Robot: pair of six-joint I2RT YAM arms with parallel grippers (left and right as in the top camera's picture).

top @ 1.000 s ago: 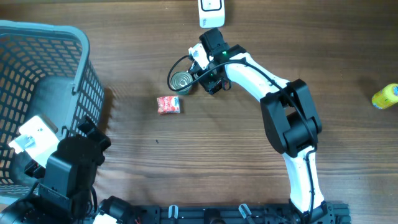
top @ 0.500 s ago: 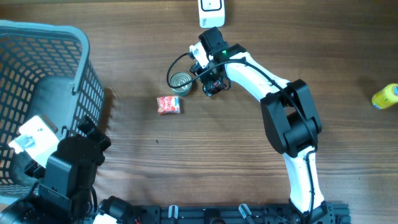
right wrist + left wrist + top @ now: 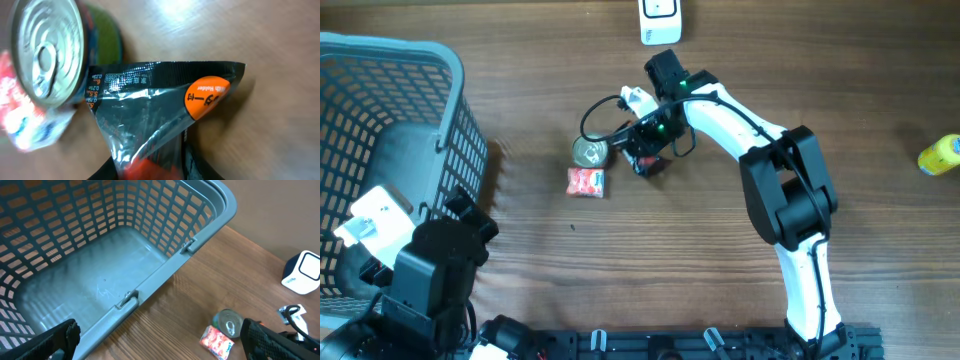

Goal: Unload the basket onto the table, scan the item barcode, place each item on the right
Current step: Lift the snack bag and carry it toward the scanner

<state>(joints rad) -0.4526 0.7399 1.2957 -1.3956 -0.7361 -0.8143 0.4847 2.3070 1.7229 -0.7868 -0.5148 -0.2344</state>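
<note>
The black packet (image 3: pixel 160 115) with an orange round label hangs clenched in the right tool (image 3: pixel 648 158), low over the middle of the tabletop (image 3: pixel 670 260). The right wrist view shows it close: shiny and creased, its top edge pressed against the side of a tin (image 3: pixel 50 50) lying with its ring-pull lid toward the camera. From overhead the packet is only a dark scrap under the arm.

A red wrapped sweet (image 3: pixel 586 182) sits just beside the tin, blurred in the wrist view. A black cable (image 3: pixel 592 112) loops above the tin. A white box (image 3: pixel 660 20) stands at the far edge, well apart. A grey basket (image 3: pixel 450 110) fills the left side and a yellow bottle (image 3: pixel 940 155) lies far right.

The left tool (image 3: pixel 160 347) is released, its fingers spread wide beside the basket.
</note>
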